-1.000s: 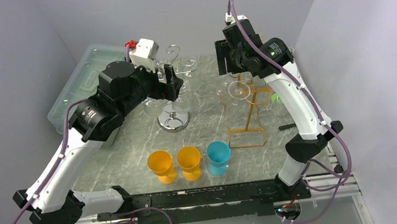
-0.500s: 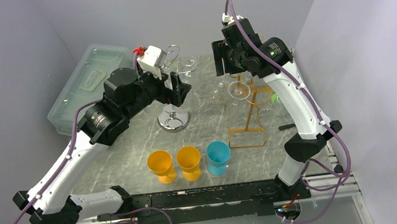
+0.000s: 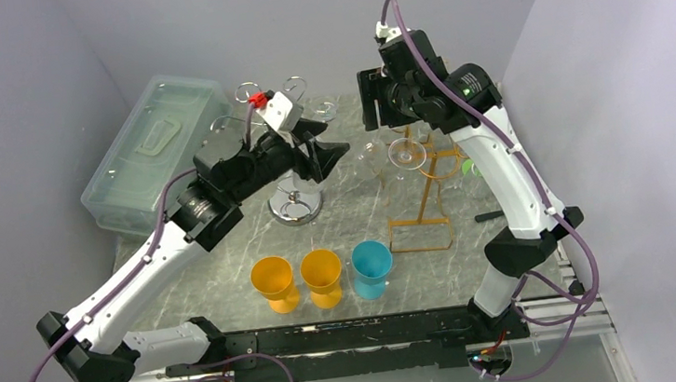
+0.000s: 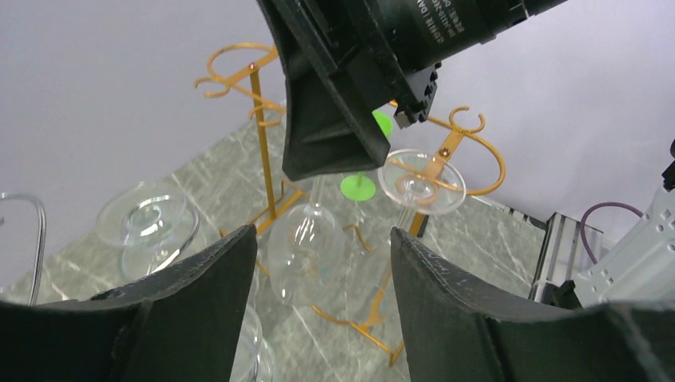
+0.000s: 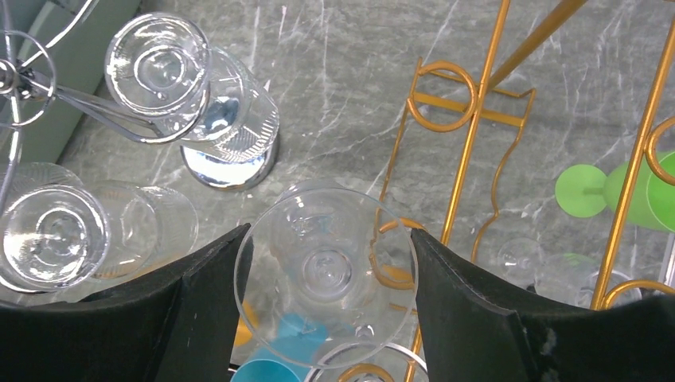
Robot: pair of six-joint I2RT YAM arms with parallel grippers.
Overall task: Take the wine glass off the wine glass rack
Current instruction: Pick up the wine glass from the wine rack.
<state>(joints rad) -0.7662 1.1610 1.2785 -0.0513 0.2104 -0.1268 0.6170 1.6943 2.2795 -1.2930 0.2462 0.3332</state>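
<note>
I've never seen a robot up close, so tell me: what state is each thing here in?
Wine glass, upside down, gripped by its foot.
Right gripper, closed on that foot.
Left gripper, open, empty.
Gold rack, upright, second glass hanging from a hook.
Chrome rack, upright, clear glasses hanging upside down.
Orange cups, upright.
Blue cup, upright.
Plastic box, lid on.

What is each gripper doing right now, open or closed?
Left gripper: fingers open, holding nothing.
Right gripper: closed on the foot of the clear stemmed wine glass.
</note>
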